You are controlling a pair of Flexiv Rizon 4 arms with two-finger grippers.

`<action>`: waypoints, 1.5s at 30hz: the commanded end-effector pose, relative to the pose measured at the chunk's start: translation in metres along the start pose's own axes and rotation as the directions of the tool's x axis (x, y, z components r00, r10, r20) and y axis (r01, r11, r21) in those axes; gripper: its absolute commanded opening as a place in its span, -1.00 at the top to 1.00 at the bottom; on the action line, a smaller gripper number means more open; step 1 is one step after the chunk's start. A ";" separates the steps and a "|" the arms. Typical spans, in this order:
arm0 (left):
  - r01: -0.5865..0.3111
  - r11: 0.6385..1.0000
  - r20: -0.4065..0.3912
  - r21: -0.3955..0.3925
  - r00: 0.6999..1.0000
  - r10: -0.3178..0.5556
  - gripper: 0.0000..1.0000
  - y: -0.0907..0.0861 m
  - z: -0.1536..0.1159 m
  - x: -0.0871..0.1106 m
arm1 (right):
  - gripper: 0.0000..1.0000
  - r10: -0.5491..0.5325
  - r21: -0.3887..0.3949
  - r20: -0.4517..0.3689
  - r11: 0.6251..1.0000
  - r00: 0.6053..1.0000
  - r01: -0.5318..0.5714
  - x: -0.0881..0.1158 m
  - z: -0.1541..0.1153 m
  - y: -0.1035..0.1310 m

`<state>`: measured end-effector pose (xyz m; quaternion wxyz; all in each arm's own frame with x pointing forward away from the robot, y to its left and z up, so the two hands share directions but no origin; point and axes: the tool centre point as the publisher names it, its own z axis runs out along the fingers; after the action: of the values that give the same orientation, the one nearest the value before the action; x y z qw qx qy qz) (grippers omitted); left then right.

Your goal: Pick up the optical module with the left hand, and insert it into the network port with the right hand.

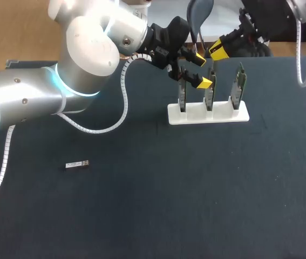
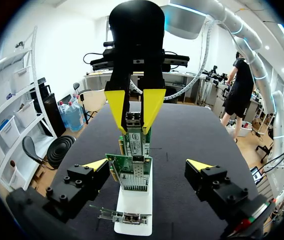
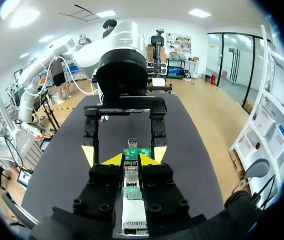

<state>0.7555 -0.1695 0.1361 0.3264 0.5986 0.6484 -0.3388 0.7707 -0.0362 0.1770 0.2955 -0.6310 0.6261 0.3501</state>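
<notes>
My left gripper point(image 1: 201, 70) is spread wide, its fingers either side of the end card point(image 2: 131, 175) on the stand point(image 1: 223, 115), gripping nothing. My right gripper point(image 3: 130, 161) pinches a port point(image 2: 133, 119) farther along the stand, which sits near the tabletop's far edge. The module point(image 1: 77, 164) lies flat toward the left edge, well apart from both grippers.

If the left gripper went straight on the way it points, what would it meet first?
Probably the nearest network card in the white holder, straight ahead of the open left gripper, though depth is hard to judge.
</notes>
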 end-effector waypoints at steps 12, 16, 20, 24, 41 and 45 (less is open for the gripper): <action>0.002 1.000 -0.007 0.003 1.000 -0.002 -1.00 0.002 0.001 -0.002 | 1.00 0.011 0.000 0.010 1.000 1.000 -0.011 0.002 0.001 -0.005; 0.002 1.000 -0.007 0.003 1.000 -0.002 -1.00 0.002 0.001 -0.002 | 1.00 0.012 -0.004 0.011 1.000 1.000 -0.012 0.003 0.002 -0.005; 0.002 1.000 -0.007 0.003 1.000 -0.002 -1.00 0.002 0.001 -0.002 | 1.00 0.016 -0.009 0.010 1.000 1.000 -0.016 0.005 0.004 -0.004; 0.002 1.000 -0.007 0.003 1.000 -0.002 -1.00 0.002 0.001 -0.002 | 1.00 0.021 -0.013 0.011 1.000 1.000 -0.021 0.007 0.005 -0.003; 0.002 1.000 -0.007 0.003 1.000 -0.002 -1.00 0.002 0.001 -0.002 | 1.00 0.006 -0.011 0.014 1.000 1.000 -0.005 0.003 0.005 -0.001; 0.002 1.000 -0.007 0.003 1.000 -0.002 -1.00 0.002 0.001 -0.002 | 1.00 0.009 -0.009 0.011 1.000 1.000 -0.009 0.005 0.006 -0.001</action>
<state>0.7555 -0.1695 0.1361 0.3264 0.5986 0.6484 -0.3388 0.7709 -0.0345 0.1709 0.2943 -0.6276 0.6252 0.3586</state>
